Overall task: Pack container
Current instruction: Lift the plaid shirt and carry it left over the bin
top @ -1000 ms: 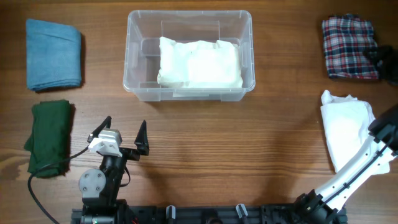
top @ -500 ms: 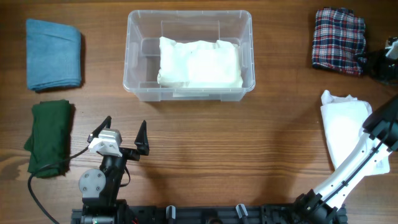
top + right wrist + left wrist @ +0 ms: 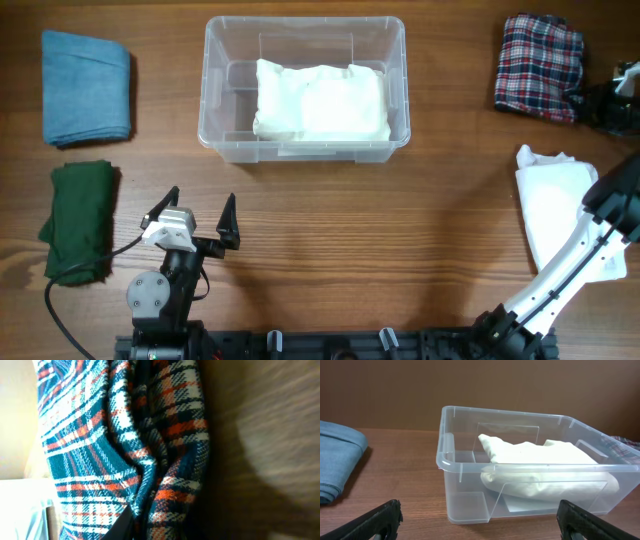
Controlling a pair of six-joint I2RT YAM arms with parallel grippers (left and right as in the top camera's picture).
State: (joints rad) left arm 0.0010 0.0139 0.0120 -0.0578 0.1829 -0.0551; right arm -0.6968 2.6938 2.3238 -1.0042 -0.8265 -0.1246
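The clear container stands at the back centre with a folded white cloth inside. In the left wrist view the container is straight ahead, beyond my left gripper. That left gripper rests open and empty near the front left. At the far right edge my right gripper is shut on the right side of a plaid cloth. In the right wrist view the bunched plaid cloth fills the left and middle of the frame. One dark finger shows under it; the other is hidden.
A blue cloth lies at the back left, and a dark green cloth lies in front of it. A crumpled white cloth lies at the right, partly under the right arm.
My right gripper has closed on the plaid cloth. The cloth has bunched up and shifted a little to the left and back. The left arm has not moved.
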